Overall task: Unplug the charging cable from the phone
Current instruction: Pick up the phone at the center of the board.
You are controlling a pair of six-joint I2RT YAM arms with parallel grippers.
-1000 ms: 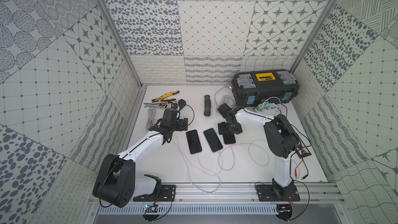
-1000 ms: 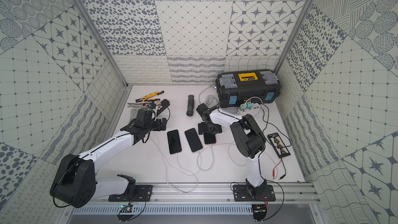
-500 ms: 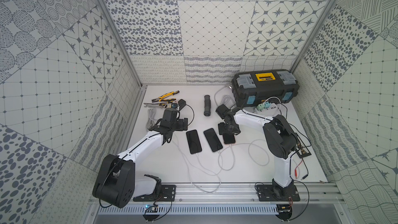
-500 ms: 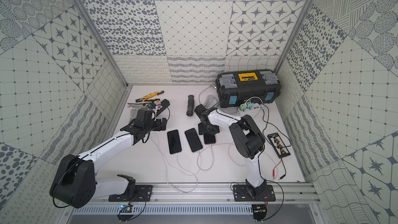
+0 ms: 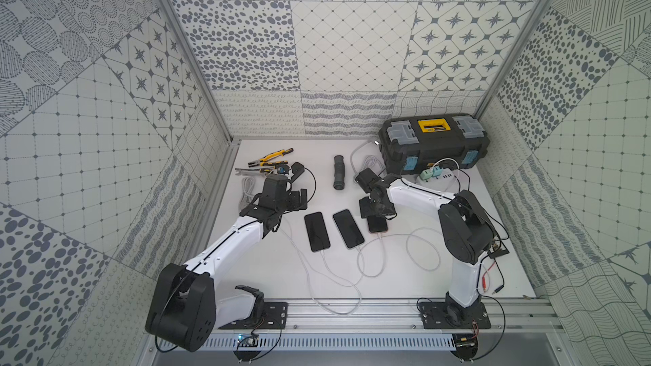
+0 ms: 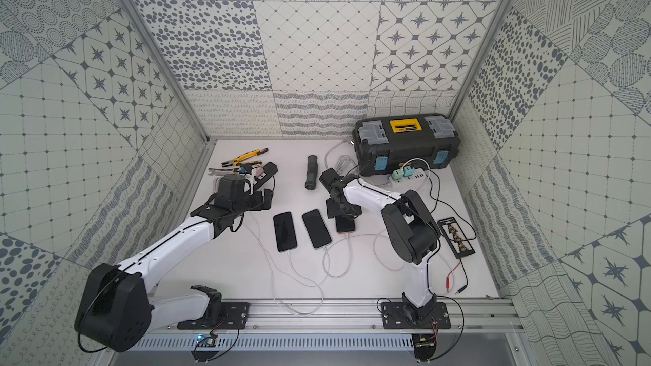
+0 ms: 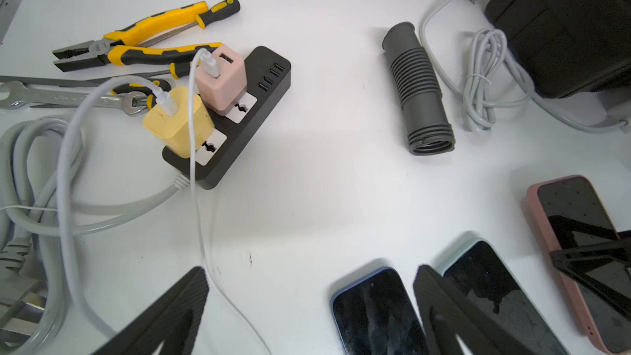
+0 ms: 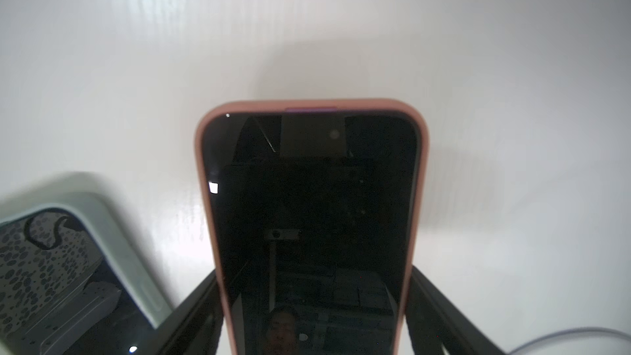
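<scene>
In both top views, the pink phone (image 5: 378, 226) is seen held just off the bench (image 5: 267, 276), with the white cable (image 5: 381, 236) plugged in at its near end. In the left wrist view, the left fingers (image 7: 177, 309) are held wide apart. In the right wrist view, the right fingers (image 8: 206, 309) are pressed against both long sides of the phone.

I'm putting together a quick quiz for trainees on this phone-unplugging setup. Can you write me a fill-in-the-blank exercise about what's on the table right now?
1. The right gripper is closed on the sides of the phone in the ____ case.
2. On the black power strip, the charger next to the pink charger is ____.
3. The left gripper hovers over the table with its jaws ____.

Missing words: pink; yellow; open.
</scene>
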